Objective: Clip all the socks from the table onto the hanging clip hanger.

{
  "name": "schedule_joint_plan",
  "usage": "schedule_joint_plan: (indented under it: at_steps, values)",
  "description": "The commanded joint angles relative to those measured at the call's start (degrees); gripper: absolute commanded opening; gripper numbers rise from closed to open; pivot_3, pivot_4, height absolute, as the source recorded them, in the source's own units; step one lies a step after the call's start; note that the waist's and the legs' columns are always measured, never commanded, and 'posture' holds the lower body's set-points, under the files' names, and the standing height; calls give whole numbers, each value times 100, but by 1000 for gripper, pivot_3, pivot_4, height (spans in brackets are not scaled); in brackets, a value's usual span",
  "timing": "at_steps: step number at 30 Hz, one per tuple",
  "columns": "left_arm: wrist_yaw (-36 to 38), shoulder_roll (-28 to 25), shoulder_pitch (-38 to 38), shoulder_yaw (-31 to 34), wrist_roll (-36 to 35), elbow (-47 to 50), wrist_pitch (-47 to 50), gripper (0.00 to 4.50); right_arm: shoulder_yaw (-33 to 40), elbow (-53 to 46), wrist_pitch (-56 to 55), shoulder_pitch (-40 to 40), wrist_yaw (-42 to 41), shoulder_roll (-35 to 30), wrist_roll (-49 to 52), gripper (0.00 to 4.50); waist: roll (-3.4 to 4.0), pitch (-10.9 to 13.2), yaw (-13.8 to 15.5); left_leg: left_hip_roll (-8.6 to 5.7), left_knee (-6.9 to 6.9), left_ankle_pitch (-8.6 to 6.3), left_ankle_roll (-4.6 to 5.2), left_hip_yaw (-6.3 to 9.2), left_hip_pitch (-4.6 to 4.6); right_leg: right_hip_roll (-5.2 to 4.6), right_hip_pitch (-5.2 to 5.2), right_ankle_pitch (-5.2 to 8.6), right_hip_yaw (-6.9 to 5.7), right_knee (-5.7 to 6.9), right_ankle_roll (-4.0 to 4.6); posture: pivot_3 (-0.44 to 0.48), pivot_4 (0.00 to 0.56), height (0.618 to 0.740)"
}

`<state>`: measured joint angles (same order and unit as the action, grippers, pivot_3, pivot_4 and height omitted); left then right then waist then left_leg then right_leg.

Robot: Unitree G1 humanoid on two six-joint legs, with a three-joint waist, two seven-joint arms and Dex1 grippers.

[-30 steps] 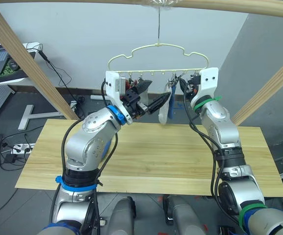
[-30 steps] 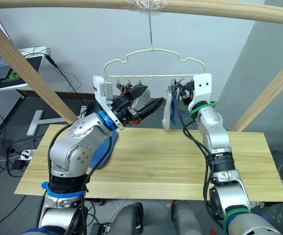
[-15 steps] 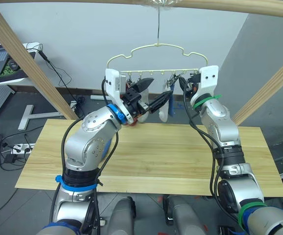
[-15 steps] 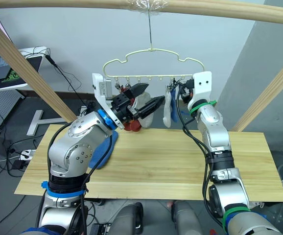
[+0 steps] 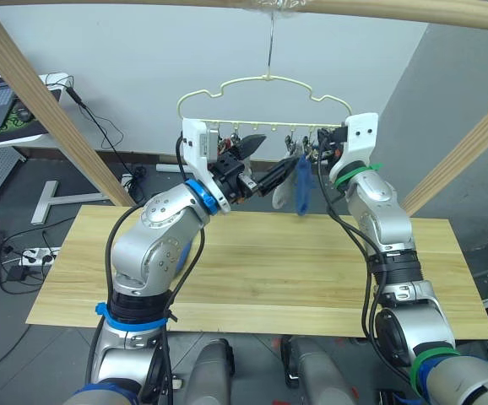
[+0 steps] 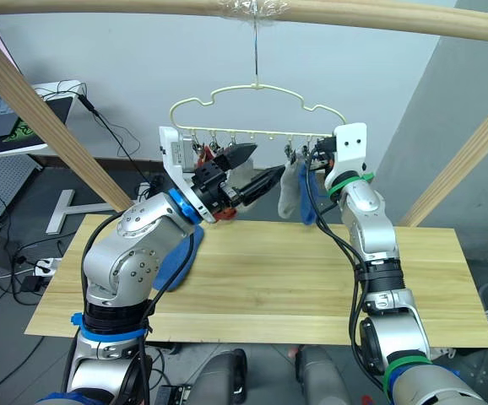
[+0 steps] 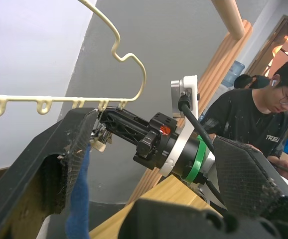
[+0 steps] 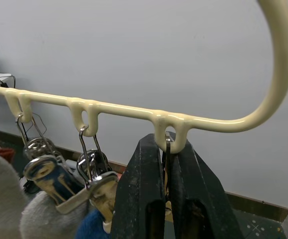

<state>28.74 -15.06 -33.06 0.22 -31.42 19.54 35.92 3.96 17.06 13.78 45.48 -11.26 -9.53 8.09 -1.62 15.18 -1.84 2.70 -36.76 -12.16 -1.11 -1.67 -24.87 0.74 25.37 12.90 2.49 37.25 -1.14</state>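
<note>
The pale-yellow clip hanger point(image 6: 257, 110) hangs at upper centre from the wooden pole point(image 6: 328, 12). The right gripper point(image 8: 165, 199), fingers pressed together, clamps the metal clip at the hanger's right end. Beside it hang a light grey sock point(image 6: 290, 191) and a blue sock point(image 5: 301, 187), both clipped. The left gripper point(image 6: 248, 170), jaws spread apart, points toward them from left of centre. Another blue sock point(image 6: 176, 257) lies on the table point(image 6: 311, 278) at left. A rust red sock point(image 6: 225, 213) peeks out behind the left gripper.

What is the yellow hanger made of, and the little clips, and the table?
The clip hanger looks like thin wire with a smooth, glossy pale-yellow coating. The clips look like shiny bare metal that reflects light. The table looks like pale wooden planks, with visible grain lines.
</note>
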Motion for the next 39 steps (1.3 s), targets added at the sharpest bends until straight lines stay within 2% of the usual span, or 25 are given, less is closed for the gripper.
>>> schedule_joint_plan:
  at_steps: [1,7,9,11,15,19,22,28,34,37,39]
  values:
    - [27,-84,455,-141,-1,295,30,4284,60,-271,137,35,-138,-107,93,19,0,0,0,1,0,0,0,0,0,0,0,0,0,0,0,21,281,740]
    - [-320,-449,1457,-150,985,-575,-561,4284,21,-599,601,-17,-358,-249,155,19,3,2,-1,4,-1,0,0,1,6,-1,0,0,1,7,1,9,285,740]
    - [-514,-789,1812,-170,1687,-1252,-1169,4284,35,-823,816,-94,-401,-308,176,19,10,6,-6,4,-6,0,0,1,6,0,1,1,0,13,2,-1,289,740]
    - [-619,-977,1925,22,1982,-1963,-1653,4284,66,-1052,1037,-199,-414,-376,184,19,12,8,1,5,-6,0,1,0,9,-1,3,2,2,22,3,-6,290,740]
    - [-501,-1096,1849,205,2127,-2886,-2221,4392,131,-1259,1280,-274,-335,-428,225,6,12,14,6,5,-10,0,1,-2,7,-8,10,4,1,33,5,-12,293,740]
    - [-798,-1221,1586,341,2505,-3983,-2646,4392,165,-1435,1482,-307,-328,-500,241,6,12,15,15,1,-15,0,1,-6,7,-15,9,4,1,34,5,-28,297,740]
    - [-564,-1113,1277,464,2351,-4731,-2932,4392,154,-1506,1588,-311,-316,-530,253,6,12,17,11,0,-15,0,1,-6,7,-17,9,4,-2,36,4,-28,297,740]
    - [-658,-1098,830,413,2684,-5722,-3530,4392,142,-1563,1695,-284,-319,-567,264,6,8,21,7,1,-12,0,1,-5,6,-16,9,4,-5,36,4,-40,304,740]
    - [-428,-1060,655,397,2733,-6246,-3670,4392,141,-1599,1766,-283,-327,-583,266,6,7,26,1,1,-12,0,1,-6,6,-16,9,5,-5,36,3,-42,308,740]
    - [-306,-1052,690,415,2709,-6459,-3550,3813,141,-1595,1784,-265,-355,-600,272,0,7,26,1,1,-11,0,1,-5,6,-16,9,4,-6,36,3,-42,308,740]
    - [-286,-1049,726,437,2702,-6422,-3576,3262,173,-1569,1791,-238,-370,-632,280,0,7,26,-1,1,-12,0,1,-5,6,-16,9,5,-6,37,3,-47,309,740]
